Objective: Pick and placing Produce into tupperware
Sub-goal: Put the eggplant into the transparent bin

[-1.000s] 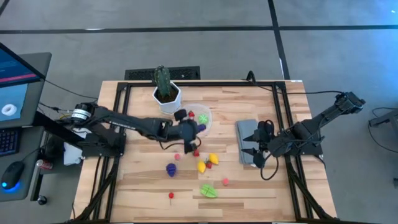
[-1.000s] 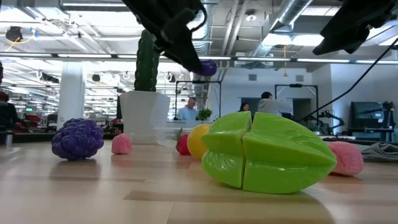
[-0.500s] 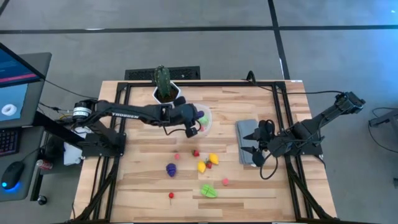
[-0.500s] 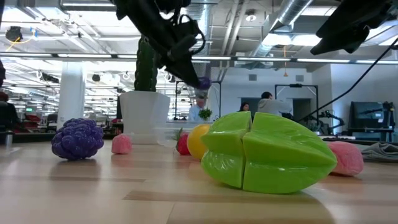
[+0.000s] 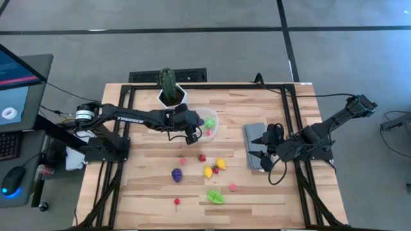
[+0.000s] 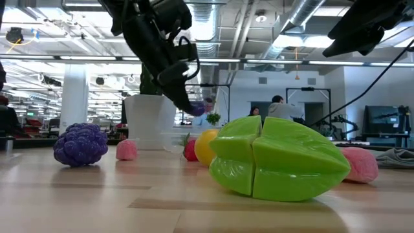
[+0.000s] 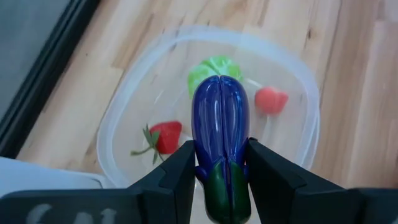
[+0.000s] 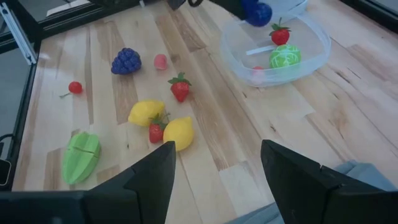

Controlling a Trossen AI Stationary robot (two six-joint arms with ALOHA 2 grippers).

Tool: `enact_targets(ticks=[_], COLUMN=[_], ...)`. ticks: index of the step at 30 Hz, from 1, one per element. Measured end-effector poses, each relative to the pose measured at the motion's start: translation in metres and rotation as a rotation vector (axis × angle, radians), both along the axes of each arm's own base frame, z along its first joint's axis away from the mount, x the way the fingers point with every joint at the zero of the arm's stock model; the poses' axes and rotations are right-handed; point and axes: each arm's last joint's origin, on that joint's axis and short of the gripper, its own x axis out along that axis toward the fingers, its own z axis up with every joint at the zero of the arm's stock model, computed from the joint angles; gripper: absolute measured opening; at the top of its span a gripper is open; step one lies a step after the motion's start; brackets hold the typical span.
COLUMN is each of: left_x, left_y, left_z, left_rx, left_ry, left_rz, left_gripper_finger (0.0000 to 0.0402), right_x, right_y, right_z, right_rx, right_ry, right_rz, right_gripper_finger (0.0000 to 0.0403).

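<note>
Overhead, the TROSSEN-marked left gripper (image 7: 221,171) pinches a purple eggplant (image 7: 221,127) above the tupperware (image 7: 124,124); right gripper (image 8: 214,180) jaws wide.

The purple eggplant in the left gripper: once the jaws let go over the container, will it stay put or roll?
The eggplant looks smooth, glossy and rounded, so it will probably roll a little on landing. The tupperware has raised walls, which should likely stop it. The left gripper pinches it without visible denting, suggesting a stiff, light plastic toy.
</note>
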Motion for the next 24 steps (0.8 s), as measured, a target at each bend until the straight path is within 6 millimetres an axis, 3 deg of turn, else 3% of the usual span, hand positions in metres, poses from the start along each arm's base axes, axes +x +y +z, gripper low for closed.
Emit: enact_targets(ticks=[8,24], left_x=[-0.0056,-0.002], left_y=[0.0036,0.0042], left_z=[-0.0104,-0.0075], left_rx=[-0.022,-0.012], left_ry=[0.018,-0.03], left_rz=[-0.004,-0.006], left_gripper_finger=[0.0115,0.0125], right_x=[0.0,0.0005], right_y=[0.0,0.0003], right_z=[0.0,0.0007], right_rx=[0.003,0.014], right_ry=[-0.001,-0.01], right_rz=[-0.002,-0.007], right_gripper_finger=[0.026,0.026])
